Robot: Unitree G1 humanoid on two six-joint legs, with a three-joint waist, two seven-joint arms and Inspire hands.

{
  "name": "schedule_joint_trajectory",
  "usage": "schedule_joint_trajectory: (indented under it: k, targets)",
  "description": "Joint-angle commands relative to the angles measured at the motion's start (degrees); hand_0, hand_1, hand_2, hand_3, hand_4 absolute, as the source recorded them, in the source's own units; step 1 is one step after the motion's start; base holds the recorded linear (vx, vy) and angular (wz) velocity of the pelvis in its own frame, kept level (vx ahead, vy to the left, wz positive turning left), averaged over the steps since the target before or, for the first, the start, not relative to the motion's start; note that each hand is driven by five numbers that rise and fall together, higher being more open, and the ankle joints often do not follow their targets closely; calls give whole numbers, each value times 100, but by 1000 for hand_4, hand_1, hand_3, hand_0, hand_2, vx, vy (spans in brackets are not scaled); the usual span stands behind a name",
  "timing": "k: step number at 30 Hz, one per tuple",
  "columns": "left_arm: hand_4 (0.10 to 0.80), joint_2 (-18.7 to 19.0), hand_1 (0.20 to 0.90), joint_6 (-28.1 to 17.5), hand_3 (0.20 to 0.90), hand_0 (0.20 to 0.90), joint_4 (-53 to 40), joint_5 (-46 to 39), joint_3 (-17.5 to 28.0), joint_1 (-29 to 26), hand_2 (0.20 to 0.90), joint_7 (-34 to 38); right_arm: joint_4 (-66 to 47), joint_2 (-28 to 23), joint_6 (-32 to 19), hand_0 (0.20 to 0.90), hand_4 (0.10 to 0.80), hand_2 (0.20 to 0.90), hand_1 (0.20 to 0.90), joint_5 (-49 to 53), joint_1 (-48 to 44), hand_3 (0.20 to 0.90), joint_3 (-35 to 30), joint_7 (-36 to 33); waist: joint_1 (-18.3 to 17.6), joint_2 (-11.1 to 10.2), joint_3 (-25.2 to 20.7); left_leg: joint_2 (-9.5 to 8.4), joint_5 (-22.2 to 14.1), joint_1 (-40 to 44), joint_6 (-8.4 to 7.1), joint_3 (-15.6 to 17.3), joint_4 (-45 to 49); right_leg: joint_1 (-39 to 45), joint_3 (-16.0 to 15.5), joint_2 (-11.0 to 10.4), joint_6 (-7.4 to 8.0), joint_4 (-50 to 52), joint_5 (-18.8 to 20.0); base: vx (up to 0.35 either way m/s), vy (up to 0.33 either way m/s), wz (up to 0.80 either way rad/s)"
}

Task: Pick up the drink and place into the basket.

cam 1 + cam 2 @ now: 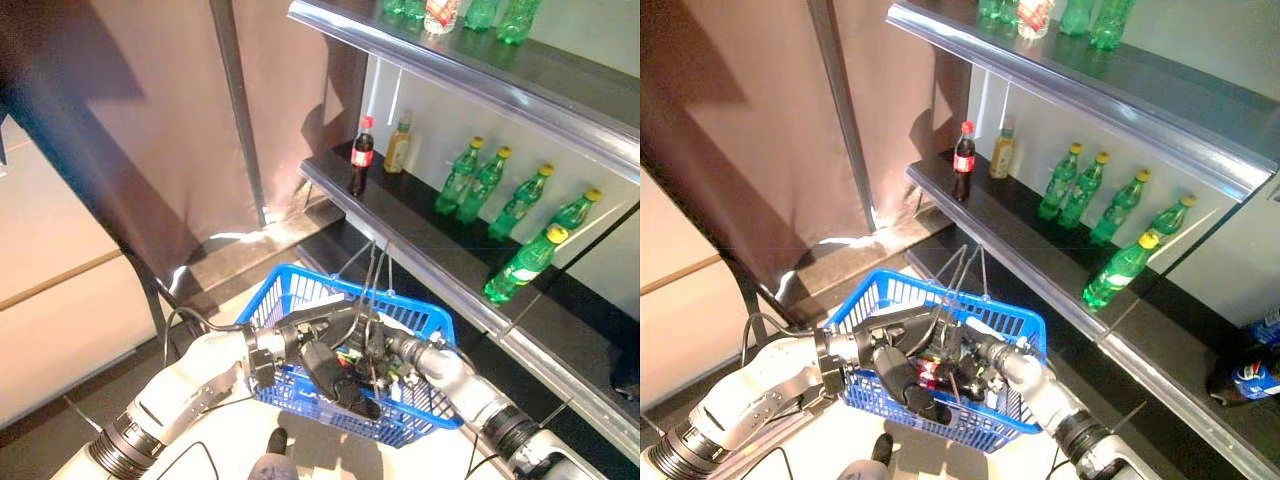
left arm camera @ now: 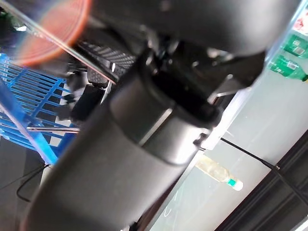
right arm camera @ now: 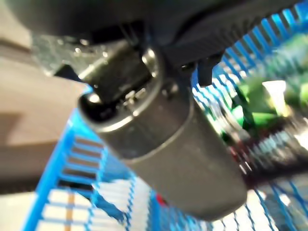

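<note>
Drinks already lie in the blue basket (image 1: pixel 420 320): green and red packaging shows through its mesh in the right wrist view. Both robot hands meet over the basket. Left robot hand (image 1: pixel 335 380) reaches across the rim, fingers closed. Right robot hand (image 1: pixel 385 350) is inside among the wire handles; its grip cannot be told. Cola bottle (image 1: pixel 361 156) stands on the middle shelf (image 1: pixel 420 235), green bottles (image 1: pixel 472 180) further along.
</note>
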Motion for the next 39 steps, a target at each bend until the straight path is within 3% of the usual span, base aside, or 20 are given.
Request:
schedule_joint_trajectory:
  k: [1,15,23,39]
  targets:
    - [100,-1237,300,-1721,200,300,-829,-744,1316,-855,300,-79,-386,-256,-269,900,800,900,900,-3,-301,900,-168,-293,102,-50,-674,-23,-793,636,267,484,-14,-465,161,204,-356,146,337,0,1,-3]
    - [100,-1195,300,-1712,200,300,-344,-355,1868,-263,300,486,-1410,-494,-428,900,800,900,900,263,243,900,-1136,-644,-43,0,-661,5,-809,635,276,558,-14,-522,265,202,-331,124,354,-6,-1,-4]
    - [100,-1278,300,-1863,200,300,182,4,2260,214,300,1414,-1906,-446,-698,900,800,900,900,467,817,900,-1751,-966,-202,33,-664,21,-812,637,285,639,-14,-590,360,202,-315,121,379,-9,-1,-4]
    - [100,-1583,300,-2505,200,300,1628,835,3048,1016,300,2474,-1491,546,-1807,900,800,900,900,1713,1885,900,-2986,-1472,-633,117,-702,60,-855,671,286,895,-14,-711,606,198,-298,76,439,-2,2,-12]
